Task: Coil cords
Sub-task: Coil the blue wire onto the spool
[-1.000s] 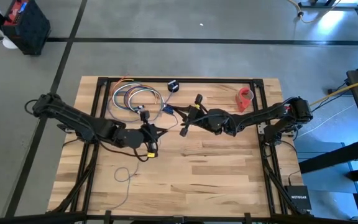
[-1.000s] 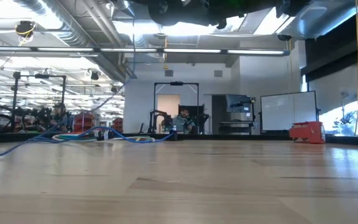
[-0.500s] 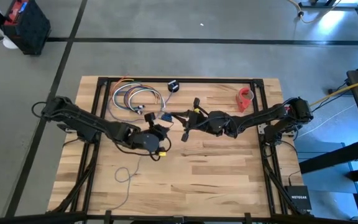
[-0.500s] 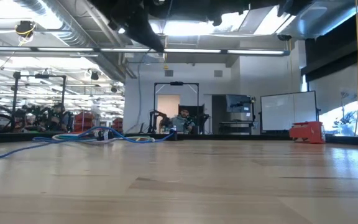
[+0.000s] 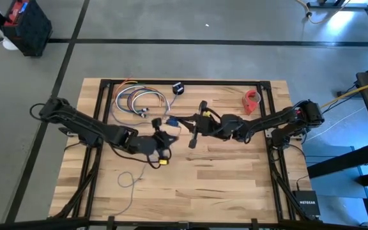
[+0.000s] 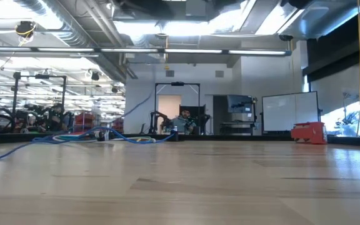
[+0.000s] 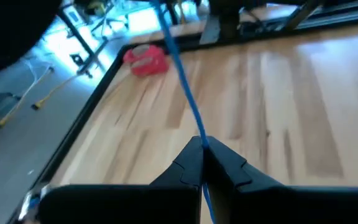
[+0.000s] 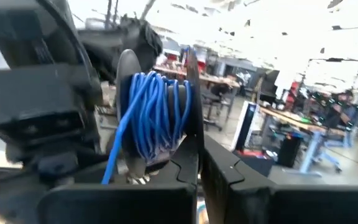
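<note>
The cord is thin and blue. Much of it is wound on a small round spool with a black disc flange, held up over the table's middle. My right gripper, also seen from above, is shut on that spool. Just to its left, my left gripper, in the high view, is shut on the cord's free run. The slack remainder lies in a loose loop on the wood near the front left. My left gripper pinches the free run of the cord between its two fingertips, a single strand. The strand leads on past the fingers, straight and lifted off the table. My right gripper pinches the rim of the spool's black disc between its two fingers, coming from the table's right. The spool is lifted clear, with the blue windings beside the fingers.
A bundle of multicoloured looped wires lies at the far left of the table, with a separate black disc by the far edge. A red object sits far right. Bare wood fills the near half.
My left gripper, still shut on the cord, has moved toward the table's right and a little down, closer to the spool. My right gripper has tipped its fingers upward and risen slightly with the spool still in them.
</note>
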Motion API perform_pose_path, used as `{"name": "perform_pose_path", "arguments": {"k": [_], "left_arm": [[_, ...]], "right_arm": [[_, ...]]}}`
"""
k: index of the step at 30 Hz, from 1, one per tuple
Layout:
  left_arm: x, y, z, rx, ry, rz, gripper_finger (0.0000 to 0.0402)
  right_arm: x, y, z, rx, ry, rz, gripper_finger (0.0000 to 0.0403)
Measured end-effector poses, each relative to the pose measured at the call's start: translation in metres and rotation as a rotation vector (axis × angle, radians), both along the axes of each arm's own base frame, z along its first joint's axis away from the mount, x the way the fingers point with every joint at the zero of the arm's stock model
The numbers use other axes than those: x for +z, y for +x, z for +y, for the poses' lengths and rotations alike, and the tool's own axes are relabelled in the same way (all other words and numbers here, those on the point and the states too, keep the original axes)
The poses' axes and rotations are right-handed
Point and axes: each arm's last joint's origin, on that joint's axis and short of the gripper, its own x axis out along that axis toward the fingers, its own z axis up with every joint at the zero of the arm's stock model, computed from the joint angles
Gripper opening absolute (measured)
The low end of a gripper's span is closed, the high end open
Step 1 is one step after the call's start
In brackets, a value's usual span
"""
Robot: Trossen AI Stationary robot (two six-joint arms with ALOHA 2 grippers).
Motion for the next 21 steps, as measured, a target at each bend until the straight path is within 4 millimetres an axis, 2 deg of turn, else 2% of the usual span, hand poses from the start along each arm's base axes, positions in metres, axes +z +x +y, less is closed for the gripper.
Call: {"name": "perform_pose_path", "arguments": {"k": [5,9,13,21], "left_arm": [[-0.007,0.012,0.007,0.021,0.025,-0.006,0.0002],[-0.012,0.008,0.014,0.086,0.061,0.061,0.0002],[-0.007,-0.009,0.014,0.122,0.091,0.116,0.0002],[0.018,-0.062,0.013,0.11,0.046,0.184,0.0002]], "right_arm": [[0.002,0.0,0.002,0.057,0.0,-0.023,0.0007],[0.0,0.0,0.002,0.093,0.027,-0.003,0.0007],[0.004,-0.005,0.002,0.102,0.026,0.033,0.0007],[0.004,-0.013,0.004,0.125,0.004,0.14,0.0007]]}}
